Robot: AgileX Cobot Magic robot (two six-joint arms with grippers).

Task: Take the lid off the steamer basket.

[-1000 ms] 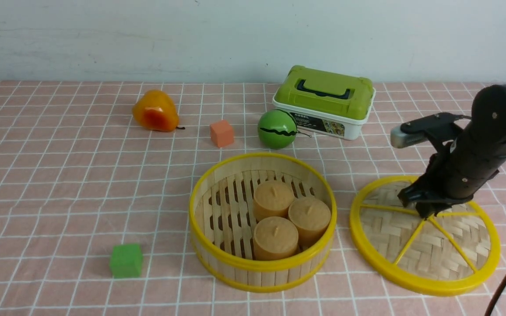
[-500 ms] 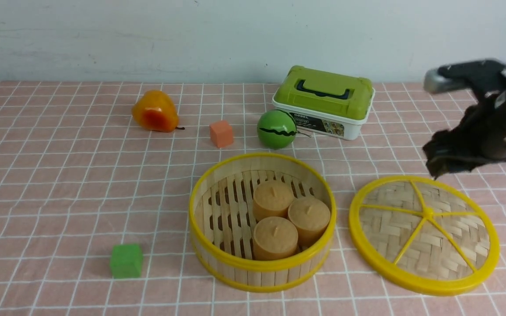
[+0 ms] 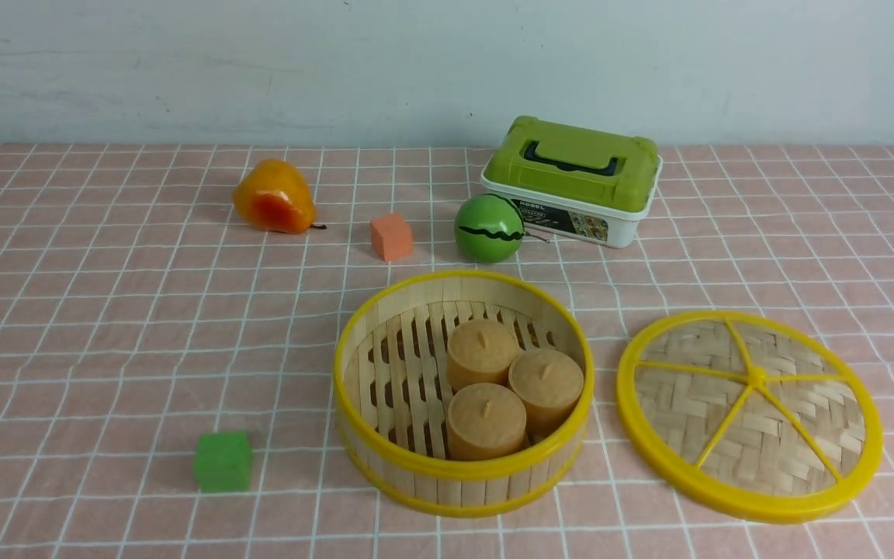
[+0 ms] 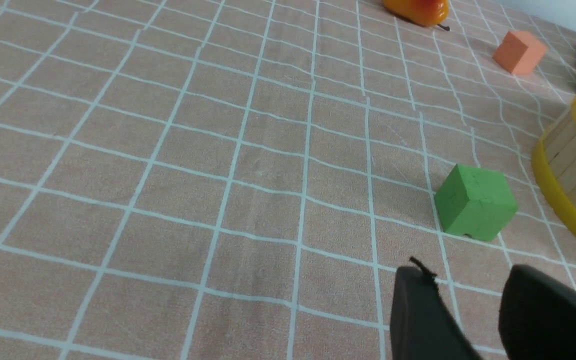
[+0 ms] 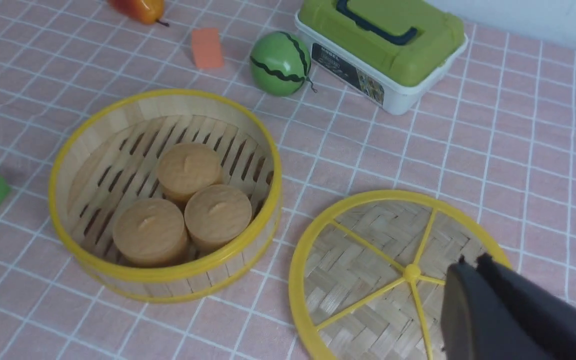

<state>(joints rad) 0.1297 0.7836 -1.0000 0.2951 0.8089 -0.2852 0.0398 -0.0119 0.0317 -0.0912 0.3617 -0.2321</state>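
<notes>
The steamer basket (image 3: 462, 473) stands open at the table's front centre, with three tan cylinders (image 3: 505, 380) inside. The lid (image 3: 750, 415) lies flat on the cloth just to its right, apart from it. Neither arm shows in the front view. In the right wrist view my right gripper (image 5: 470, 260) is shut and empty, raised above the lid (image 5: 368, 280) beside its centre knob; the basket (image 5: 118, 117) shows there too. In the left wrist view my left gripper (image 4: 465, 272) is open and empty, low over the cloth near a green cube (image 4: 475, 209), left of the basket (image 4: 575, 165).
The green cube (image 3: 223, 460) sits front left. Behind the basket are an orange cube (image 3: 391, 236), a green striped ball (image 3: 489, 227) and a white box with a green lid (image 3: 573, 178). An orange pear-like fruit (image 3: 274, 196) lies back left.
My right gripper rose from the lid's centre knob, moved up and to the right, and left the front view. The lid stays flat on the cloth.
</notes>
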